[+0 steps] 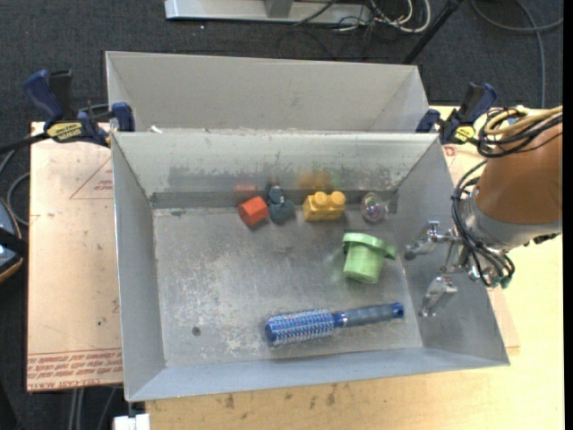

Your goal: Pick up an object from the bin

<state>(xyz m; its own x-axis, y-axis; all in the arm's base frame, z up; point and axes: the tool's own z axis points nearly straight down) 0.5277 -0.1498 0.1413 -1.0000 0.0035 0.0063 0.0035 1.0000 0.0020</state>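
The end effector (424,274) is hanging over the right side of the bin (134,240), and its two fingers are sitting apart with nothing between them. A green cup (363,260) is lying on its side nearest to it, toward the middle. A blue hairbrush (331,322) is lying near the front, and a yellow block (323,204) and a red block (253,210) are sitting by the back wall.

You are looking through one camera that is sitting above the bin (269,97) and tilting a little toward its far wall. That wall is showing you its inner face, while the near rim is running along the bottom. The camera is standing far enough back that you are seeing the whole bin, with floor (89,16) showing beyond the far rim and the arm (524,186) showing at the right edge.
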